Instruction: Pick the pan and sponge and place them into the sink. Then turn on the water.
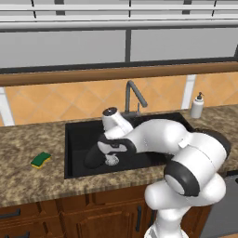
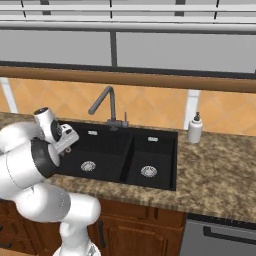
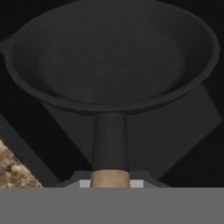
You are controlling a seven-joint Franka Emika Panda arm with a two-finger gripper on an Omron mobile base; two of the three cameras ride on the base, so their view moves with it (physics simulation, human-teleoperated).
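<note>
Down over the sink's wide basin, gripper (image 3: 110, 183) clamped tight on the tan tip of the pan's handle, pan (image 3: 109, 57) stretching away ahead, tilted steeply, in the hand view. Seen from the left base view, same pan (image 1: 94, 158) hanging low inside the sink (image 1: 76, 128), near the left wall, silver drain just beside it. Touching the floor or not: cannot tell.

For the step in hand, probably best: ease lower until the base rests flat, bring it level, only then let go, and lift straight up clear of the handle.

Containers next. Sink (image 2: 165, 137): the held pan in the wide basin, narrow one bare but for its drain, untouched. Sponge (image 1: 41, 159) out on the counter, well left of the sink. Faucet (image 1: 132, 95) dry, no stream falling.
</note>
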